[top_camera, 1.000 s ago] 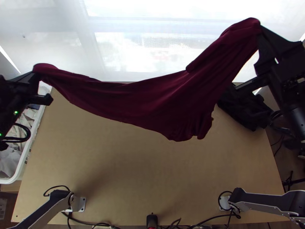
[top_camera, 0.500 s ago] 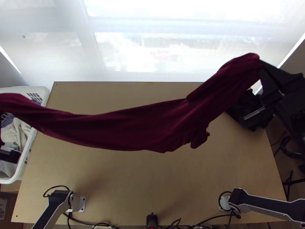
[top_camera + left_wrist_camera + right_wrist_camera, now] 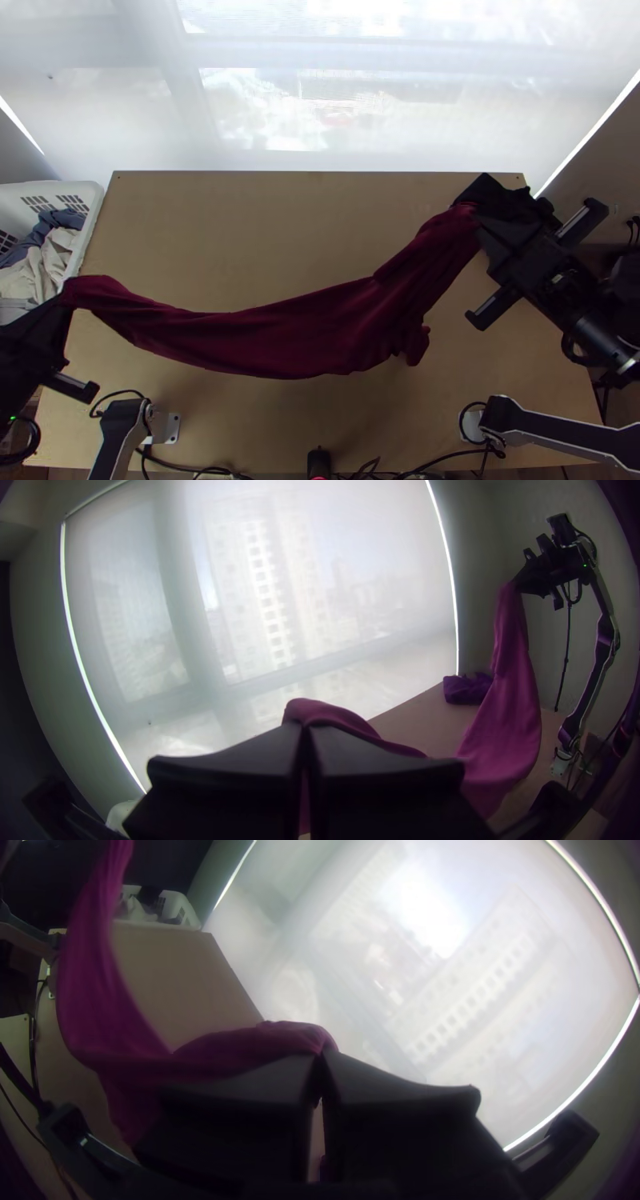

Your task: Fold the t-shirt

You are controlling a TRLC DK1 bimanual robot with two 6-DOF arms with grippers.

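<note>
Laundry basket (image 3: 90, 234): white, at the table's far left corner, holding grey and cream clothes (image 3: 50, 250).
Left gripper (image 3: 66, 302): fingers pressed together, clamping one upper end of the T-shirt, whose fabric humps over the tips.
T-shirt (image 3: 280, 336): dark red, slung between both grippers in a long, gathered sag; we cannot tell whether its lowest edge meets the table (image 3: 264, 240).
Handling: we judge it light, soft and limp, not fragile, apt to swing and to crease into a rope. The smooth-looking fabric may slip from a shallow pinch.
Where to hold: the two ends now gripped suit spreading it; we would pinch at matching corners, though we cannot identify collar or hem.
Loose flap (image 3: 416, 344): hangs toward the right end, perhaps a sleeve; it could tuck under as the shirt is laid down.
Right gripper (image 3: 478, 220): clenched on the other upper end.
Dark cloth (image 3: 500, 192): bunched at the far right, just beside the right gripper in the top view.
Left wrist view: adds height to the flat outline from above; the right gripper stands well over the table, the shirt falling steeply from it.
Right wrist view: adds the close grip, cloth bulging at the fingertips.
</note>
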